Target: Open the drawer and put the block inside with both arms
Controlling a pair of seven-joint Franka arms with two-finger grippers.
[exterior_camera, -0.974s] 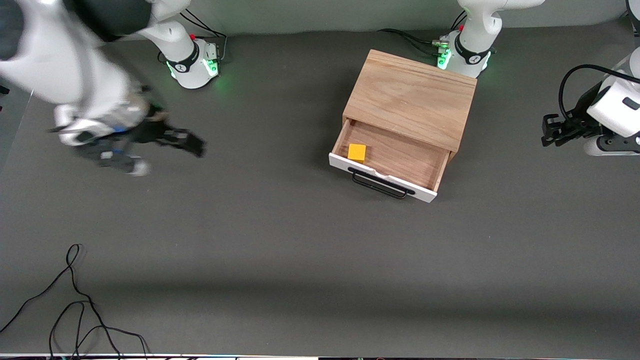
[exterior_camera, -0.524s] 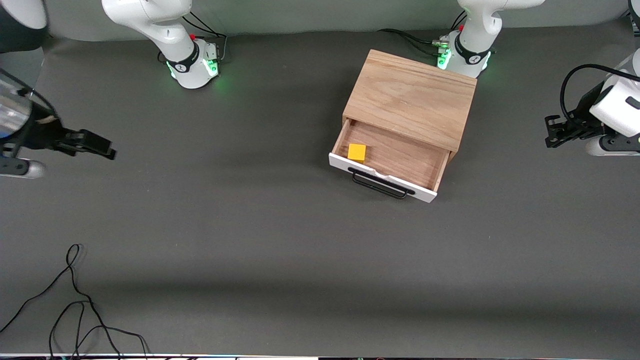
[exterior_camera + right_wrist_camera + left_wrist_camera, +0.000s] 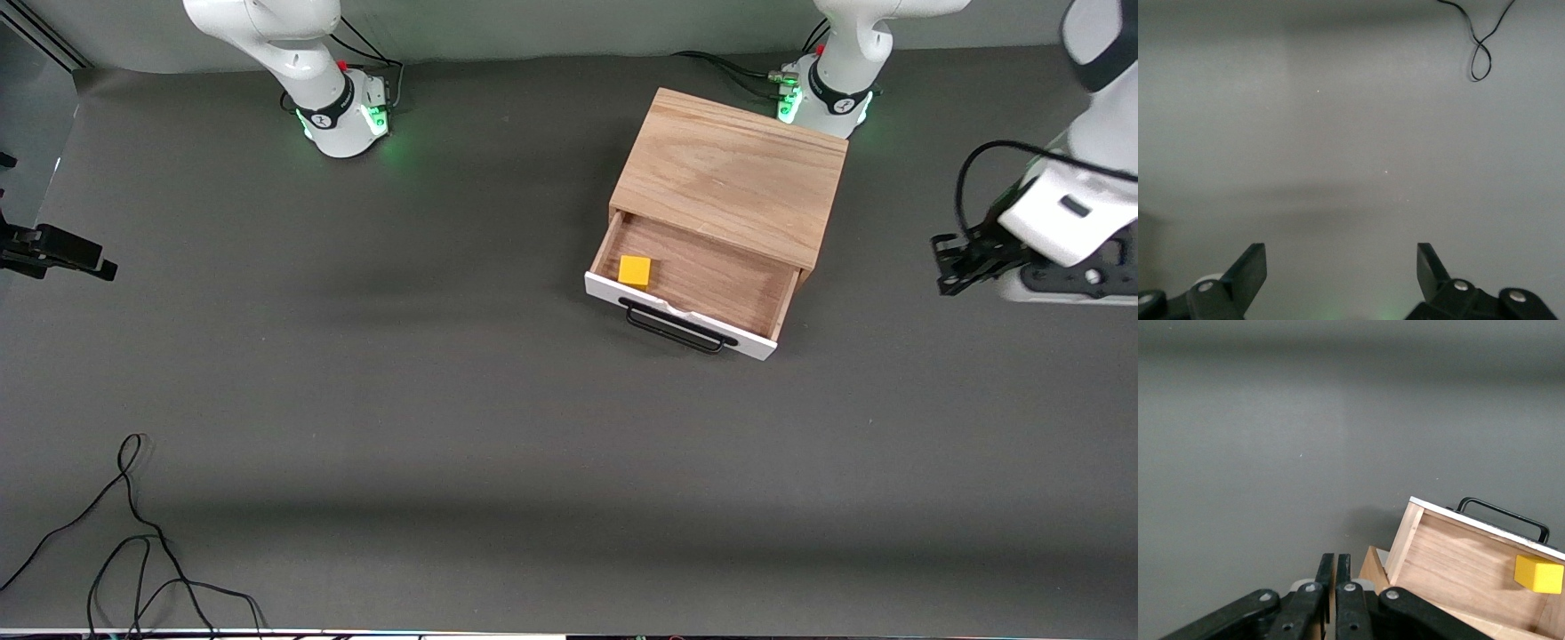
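Note:
The light-oak cabinet (image 3: 729, 173) stands close to the left arm's base. Its drawer (image 3: 702, 284) is pulled open, with the white front panel (image 3: 680, 313) and black bar handle (image 3: 674, 327) toward the front camera. The yellow block (image 3: 635, 270) lies in the drawer, in the corner by the front panel toward the right arm's end. The left wrist view shows the drawer (image 3: 1458, 567), block (image 3: 1538, 574) and handle (image 3: 1501, 513). My left gripper (image 3: 944, 265) is shut and empty, over the table beside the cabinet (image 3: 1335, 568). My right gripper (image 3: 84, 258) is open and empty over the table's right-arm end (image 3: 1341, 267).
A loose black cable (image 3: 133, 533) lies on the table near the front camera at the right arm's end; it also shows in the right wrist view (image 3: 1481, 47). The arms' green-lit bases (image 3: 342, 116) (image 3: 822, 98) stand along the table's edge farthest from the camera.
My right arm has swung further out at its own end of the table, nearly out of view. My left gripper has shifted slightly toward the cabinet. Drawer and block have not moved.

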